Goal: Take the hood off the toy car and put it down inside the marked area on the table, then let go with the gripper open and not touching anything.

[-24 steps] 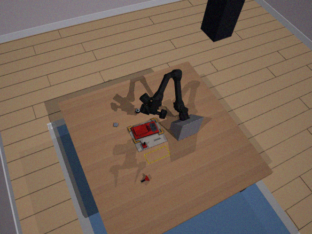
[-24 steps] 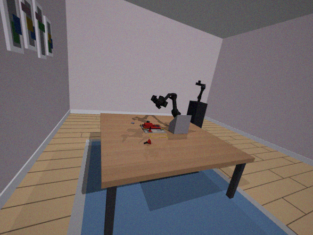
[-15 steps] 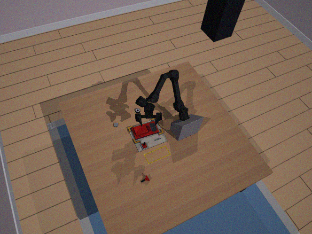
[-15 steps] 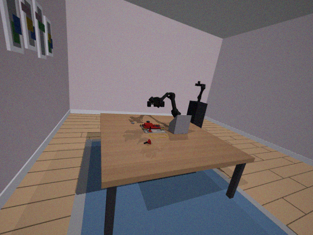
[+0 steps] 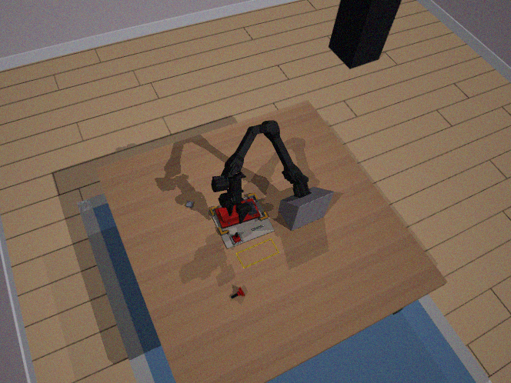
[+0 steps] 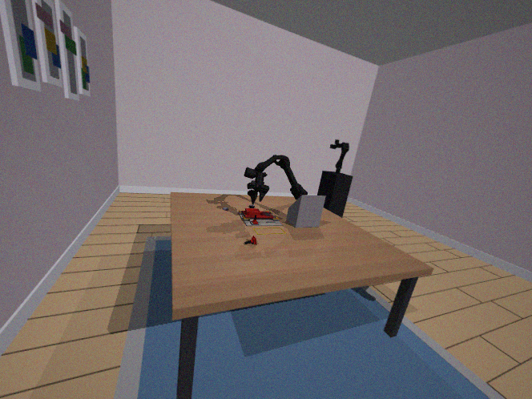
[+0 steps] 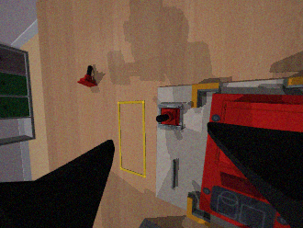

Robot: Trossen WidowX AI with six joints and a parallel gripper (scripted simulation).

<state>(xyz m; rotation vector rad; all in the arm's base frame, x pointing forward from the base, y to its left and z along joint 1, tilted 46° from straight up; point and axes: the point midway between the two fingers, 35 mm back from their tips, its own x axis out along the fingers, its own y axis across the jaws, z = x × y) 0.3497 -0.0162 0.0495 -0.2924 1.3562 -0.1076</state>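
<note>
Open gripper (image 5: 235, 206) (image 6: 257, 199) (image 7: 161, 135), apparently empty.

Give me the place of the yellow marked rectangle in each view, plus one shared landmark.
Top: the yellow rectangle lies just below centre, under the grey board's lower edge.
Exterior: just below centre, in front of the board.
Wrist: left of centre, upright, between the claw's fingers.
Landmark: the small red piece with a black stem, lying apart on the table.

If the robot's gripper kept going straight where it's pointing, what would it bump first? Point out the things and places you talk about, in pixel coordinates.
The gripper (image 5: 235, 215) (image 6: 256, 202) (image 7: 161, 135) points down, so probably the red toy car (image 5: 224, 214) (image 6: 252, 211) (image 7: 216, 156), though depth is unclear.
</note>
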